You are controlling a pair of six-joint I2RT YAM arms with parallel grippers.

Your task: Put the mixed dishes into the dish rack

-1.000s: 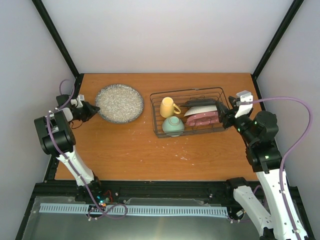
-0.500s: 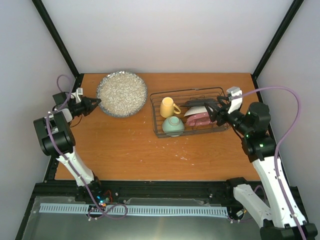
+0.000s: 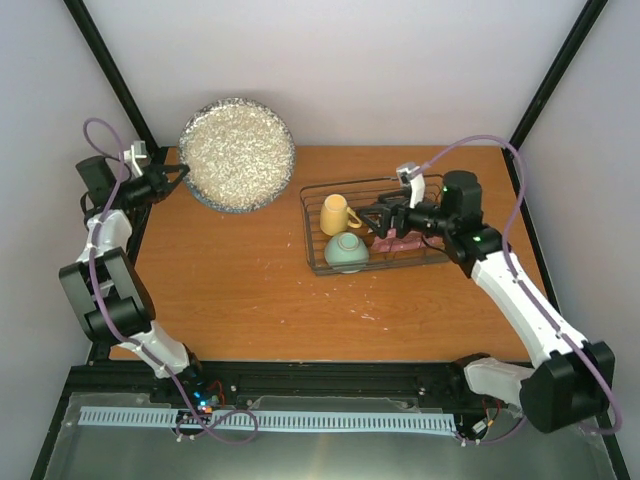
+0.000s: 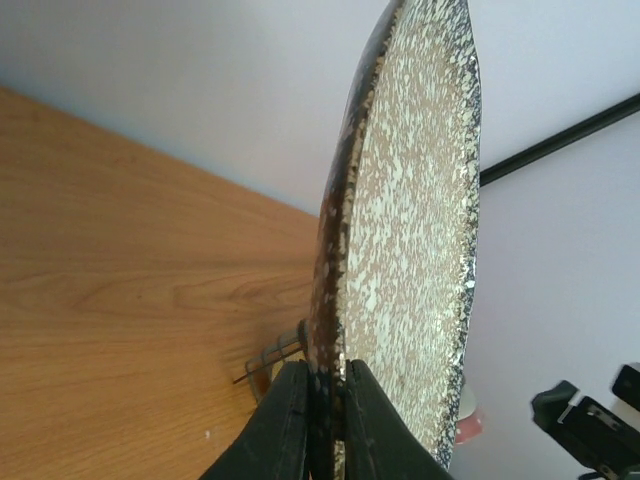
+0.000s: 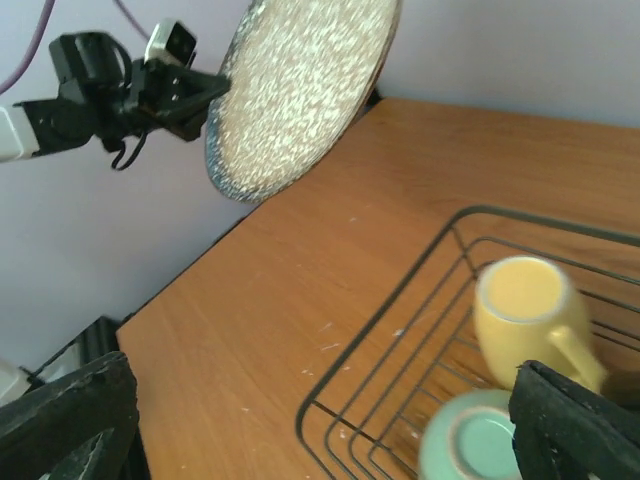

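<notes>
1. Over at the far left: pinching the speckled plate (image 3: pixel 237 153) by its left rim with the left gripper (image 3: pixel 180 176); clamped hard on that dark edge, squeezed from either side between both fingers (image 4: pixel 285 425) in the wrist view.
2. Hoisted clear off the table (image 3: pixel 250 290), up against the back wall (image 3: pixel 350 70); tilted steeply, mottled face turned toward the right and up at the overhead camera; close to edge-on from the left wrist.
3. Well apart from the black wire dish rack (image 3: pixel 306 225), parked on the far right part of the table; not yet loaded.
4. Inside the rack, left end: yellow mug (image 3: pixel 337 213) at the far side, handle pointing right; mint-green bowl (image 3: pixel 346 252) just near of it, seemingly upside down with foot ring up.
5. Further right in the rack: pink plate (image 3: pixel 405 244), half hidden under the right arm (image 3: pixel 510 280); impossible to tell its exact slot.
6. Hovering over the middle of the rack, pointed left: right gripper (image 3: pixel 378 222); spread wide, nothing between the fingers (image 5: pixel 70 420); no contact visible with mug, bowl or plate.
7. Through the right wrist camera: mug and bowl close ahead, blurred; beyond them bare wood, then the raised plate and the left gripper against the wall.
8. Near of the rack: a few pale flecks (image 3: pixel 368 316) on the wood.
</notes>
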